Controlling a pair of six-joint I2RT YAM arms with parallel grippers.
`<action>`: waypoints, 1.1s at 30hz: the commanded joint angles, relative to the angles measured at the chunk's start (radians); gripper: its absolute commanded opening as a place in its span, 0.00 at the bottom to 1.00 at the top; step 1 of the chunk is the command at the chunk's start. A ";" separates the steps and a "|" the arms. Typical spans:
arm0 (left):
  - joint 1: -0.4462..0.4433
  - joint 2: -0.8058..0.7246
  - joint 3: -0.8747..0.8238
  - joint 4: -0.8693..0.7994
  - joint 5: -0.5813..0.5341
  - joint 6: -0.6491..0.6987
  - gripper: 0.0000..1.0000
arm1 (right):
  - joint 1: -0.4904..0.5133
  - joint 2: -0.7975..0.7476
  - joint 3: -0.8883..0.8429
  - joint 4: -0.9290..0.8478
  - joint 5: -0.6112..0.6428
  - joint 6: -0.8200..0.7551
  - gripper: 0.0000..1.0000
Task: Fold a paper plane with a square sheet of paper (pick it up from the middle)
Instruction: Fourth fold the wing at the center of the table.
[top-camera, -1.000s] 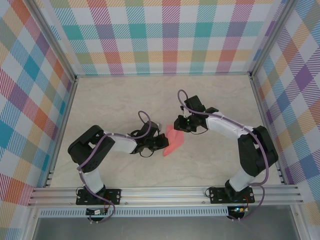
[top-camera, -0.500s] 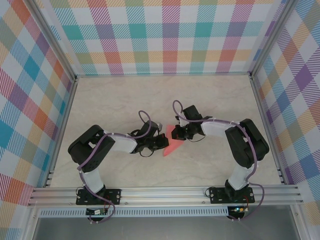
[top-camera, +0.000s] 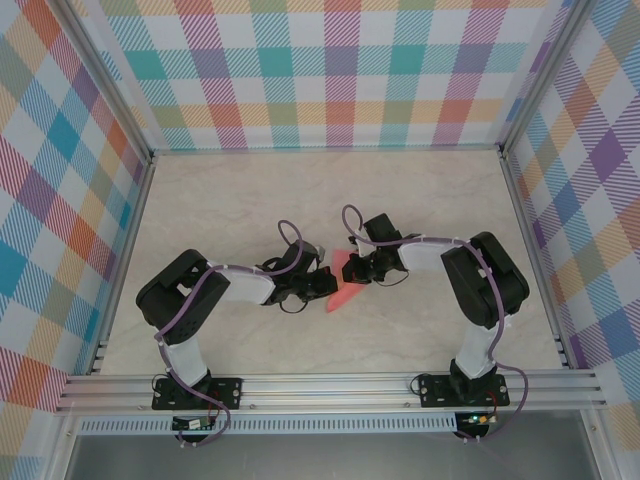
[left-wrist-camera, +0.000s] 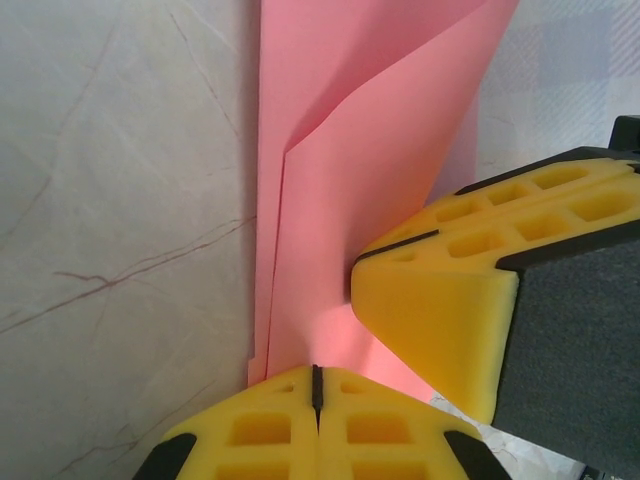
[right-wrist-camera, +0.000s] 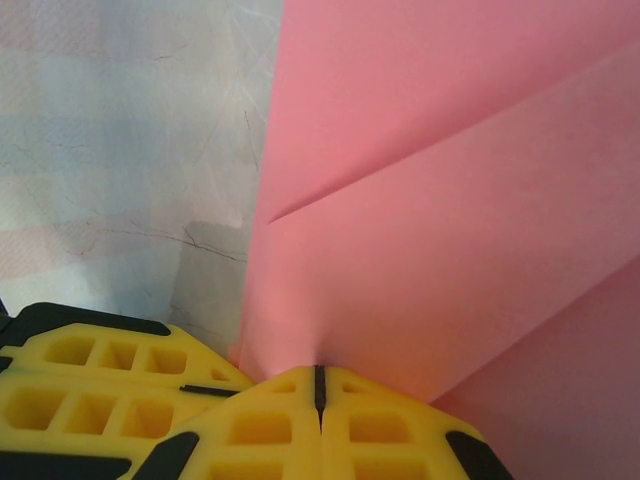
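Observation:
The square sheet of paper (top-camera: 346, 291) is salmon-pink and folded into overlapping layers, lying at the table's middle between the two grippers. My left gripper (top-camera: 326, 284) reaches in from the left. Its jaws (left-wrist-camera: 315, 372) are shut at the paper's (left-wrist-camera: 340, 150) near end, and the layers run out from under their tips. My right gripper (top-camera: 354, 272) comes from the right and is shut on the paper's right edge. In the right wrist view the paper (right-wrist-camera: 450, 200) puckers at the closed jaw line (right-wrist-camera: 318, 370). The right fingers (left-wrist-camera: 440, 300) sit close beside the left ones (right-wrist-camera: 100, 380).
The marble-patterned table (top-camera: 250, 200) is walled by checked panels on three sides, with an aluminium rail (top-camera: 330, 385) along the near edge. Both arms bend inward, their wrists almost meeting at the centre.
The right gripper swung left and down onto the paper and shut on it. The left gripper and the paper stayed in place.

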 joint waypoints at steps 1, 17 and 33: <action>0.002 0.072 -0.032 -0.233 -0.042 0.016 0.00 | -0.019 0.038 0.024 0.004 0.038 -0.028 0.00; 0.003 0.099 -0.061 -0.241 -0.010 0.032 0.00 | -0.240 0.197 0.234 -0.039 0.020 0.031 0.00; 0.003 0.091 -0.015 -0.242 -0.005 0.035 0.00 | -0.209 -0.066 0.103 -0.029 -0.107 0.094 0.00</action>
